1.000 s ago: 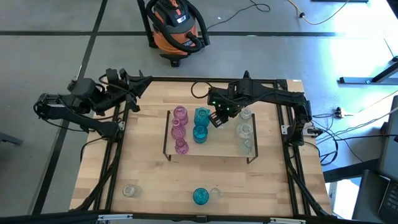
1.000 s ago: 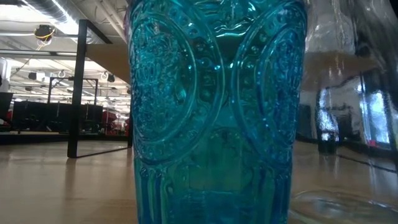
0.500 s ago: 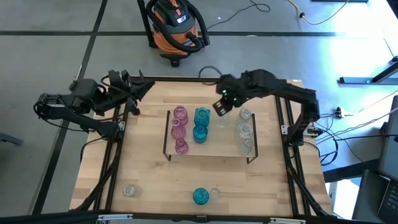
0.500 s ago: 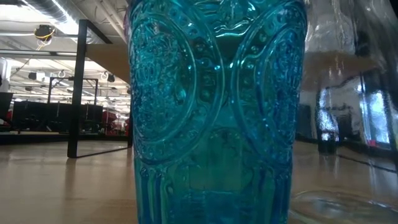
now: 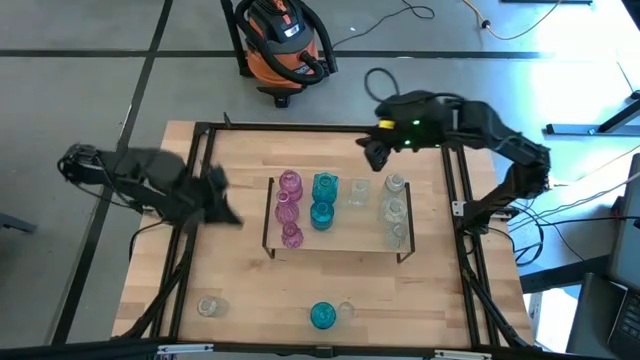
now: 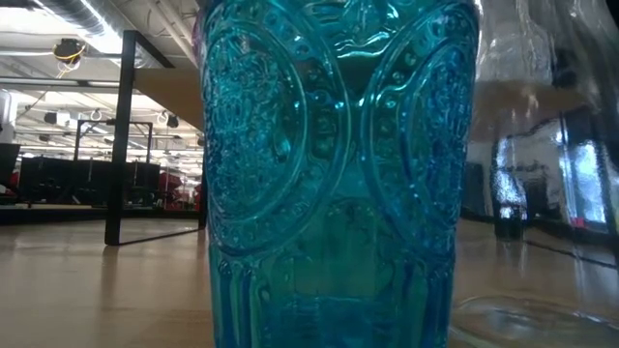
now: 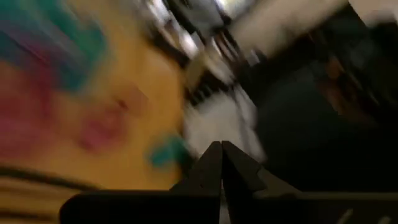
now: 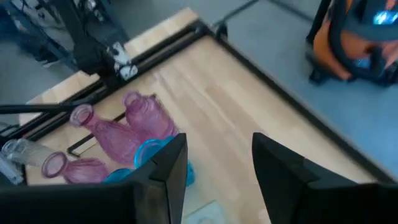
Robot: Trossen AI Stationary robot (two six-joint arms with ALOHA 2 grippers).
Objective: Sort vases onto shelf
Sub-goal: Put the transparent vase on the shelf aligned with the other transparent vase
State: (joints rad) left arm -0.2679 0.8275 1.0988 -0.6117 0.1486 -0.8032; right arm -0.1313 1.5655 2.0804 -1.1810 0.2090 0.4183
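**Operator:** Scanning from the left, what is the status of each arm?

**Technician:** Left pincer [image 5: 222, 196] is clenched on nothing, high over the counter [image 5: 230, 270] just outside the shelf [image 5: 345, 240]. The pink vases [image 5: 288, 208] stand on the shelf just to its right, with the teal vases [image 5: 323, 200] beyond them. Right pincer [image 5: 373, 153] is parted and carries nothing, raised above the far edge. The newly placed clear vase [image 5: 358, 192] stands just short of it, and the clear column [image 5: 394, 210] is on its outer side.

**Operator:** Which pieces are unsorted?

**Technician:** Three remain near the front edge, well apart from both pincers: a clear vase [image 5: 207, 305], a teal vase [image 5: 321, 316] and a clear one [image 5: 345, 311] beside it.

**Operator:** Recommended procedure?

**Technician:** Likely step: fetch a front piece. Open the jaws before descent. Approach from above, grip at the narrow neck, and lift straight. The teal and clear pair sit close together, so avoid nudging one while taking the other. Set each down upright beside its own colour.
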